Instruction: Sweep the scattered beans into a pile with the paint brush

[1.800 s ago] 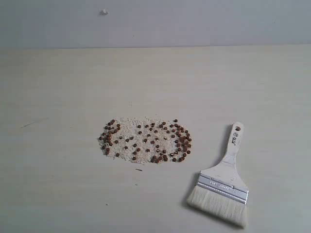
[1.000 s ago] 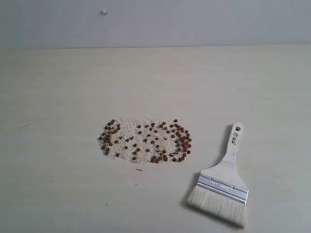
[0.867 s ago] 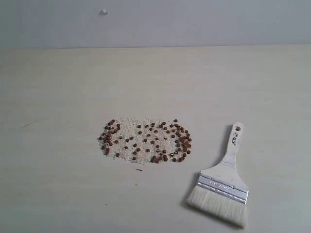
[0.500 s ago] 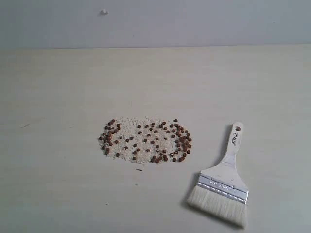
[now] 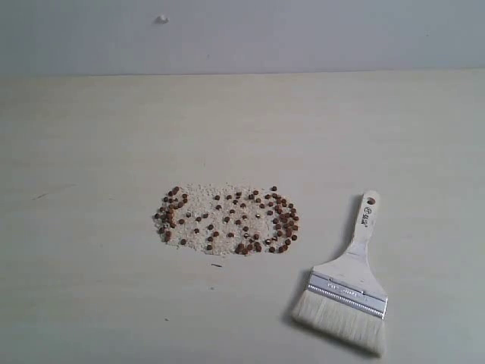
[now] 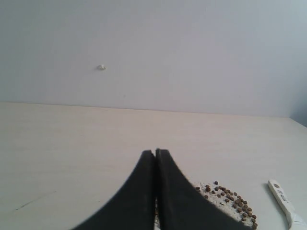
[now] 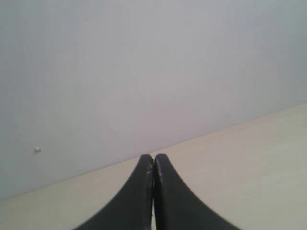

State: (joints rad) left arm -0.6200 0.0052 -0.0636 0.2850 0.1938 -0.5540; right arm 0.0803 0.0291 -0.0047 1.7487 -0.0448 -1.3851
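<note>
The beans (image 5: 227, 220) sat in a rough oval patch near the middle of the table (image 5: 91, 136). They were tiny round reddish-brown things, packed thicker around the rim of the patch and thinner inside. They were mixed into a bed of fine white grains (image 5: 203, 199) that looked gritty.

The paint brush (image 5: 345, 282) lay flat on the table, off to the right of the patch and nearer the camera, clear of the beans, with nothing gripping it. Its handle (image 5: 362, 227) was white, narrow at the far end and flaring wide. Below that came a silver metal ferrule (image 5: 347, 292) with ribbed bands, then thick off-white bristles (image 5: 339, 322) with a soft, slightly ragged edge. There was small dark print on the handle, way too tiny to read. The round brownish spot at the tip was probably a hanging hole, hard to say.

The table was pale and matte with faint grain and a couple of thin dark scuffs. The wall (image 5: 303, 30) behind was plain grey with one little white speck (image 5: 161, 19).

The left gripper (image 6: 155, 152) had smooth black curved fingers (image 6: 141, 191) pressed tight together and carrying nothing, with the beans and the handle tip on the table beyond them. The right gripper (image 7: 153, 156) was the same: fingers (image 7: 139, 191) squeezed together, empty, pointing toward the wall.
</note>
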